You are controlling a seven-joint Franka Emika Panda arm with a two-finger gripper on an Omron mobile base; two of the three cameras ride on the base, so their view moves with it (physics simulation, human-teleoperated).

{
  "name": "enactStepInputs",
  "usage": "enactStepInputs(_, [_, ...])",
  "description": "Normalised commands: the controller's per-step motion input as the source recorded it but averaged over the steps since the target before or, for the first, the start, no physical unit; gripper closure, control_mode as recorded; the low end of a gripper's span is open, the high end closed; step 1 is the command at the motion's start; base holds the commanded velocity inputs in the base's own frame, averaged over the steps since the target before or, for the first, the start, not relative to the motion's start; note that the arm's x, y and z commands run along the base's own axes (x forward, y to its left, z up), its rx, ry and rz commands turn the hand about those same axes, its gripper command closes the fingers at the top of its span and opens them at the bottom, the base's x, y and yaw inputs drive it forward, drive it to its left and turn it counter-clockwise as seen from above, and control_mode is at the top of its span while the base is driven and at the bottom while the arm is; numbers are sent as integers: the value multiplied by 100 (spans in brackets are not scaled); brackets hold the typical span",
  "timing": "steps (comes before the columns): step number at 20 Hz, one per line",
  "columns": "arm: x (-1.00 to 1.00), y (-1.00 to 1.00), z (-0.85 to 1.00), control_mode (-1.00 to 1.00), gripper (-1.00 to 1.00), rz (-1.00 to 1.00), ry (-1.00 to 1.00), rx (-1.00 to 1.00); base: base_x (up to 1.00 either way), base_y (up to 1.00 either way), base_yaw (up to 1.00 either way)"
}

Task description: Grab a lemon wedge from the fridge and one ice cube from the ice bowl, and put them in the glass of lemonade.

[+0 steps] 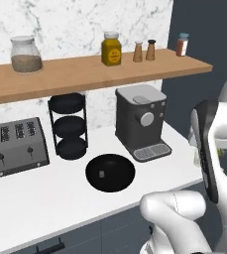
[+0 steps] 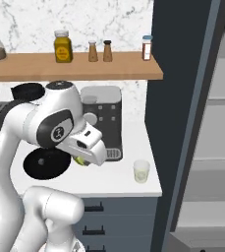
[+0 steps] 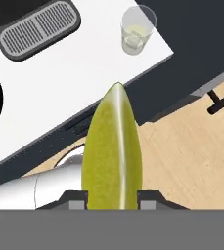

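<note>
One lemon wedge (image 3: pixel 112 151) sits pinched between the gripper (image 3: pixel 112 199) jaws at its thick middle; light, soft and slippery, it needs gentle carrying toward the glass of lemonade (image 3: pixel 137 29).

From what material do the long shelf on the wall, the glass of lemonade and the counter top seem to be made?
Long shelf: looks like matte wood, a warm brown board with faint grain.
Glass of lemonade: seems clear glass or plastic, since the pale liquid shows through.
Counter top: plain smooth white, maybe laminate or stone; cannot tell.

no readable text, label or number anywhere
</note>
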Motion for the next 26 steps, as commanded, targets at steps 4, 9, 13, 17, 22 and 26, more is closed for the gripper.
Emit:
enactStepInputs(4, [51,-29,-41,-100,100,-9,10,3,0,0,0])
enactStepInputs(9, [60,-81,-12,-100,100,-13,8,0,0,0,0])
enactStepInputs(13, [44,-65,-7,-100,100,-8,2,3,0,0,0])
enactStepInputs(17, [48,-12,-19,-100,100,-1,0,2,0,0,0])
enactStepInputs(22, [70,0,-32,-100,100,0,0,0,0,0,0])
enactStepInputs(26, [14,-13,-44,-100,100,-2,0,0,0,0,0])
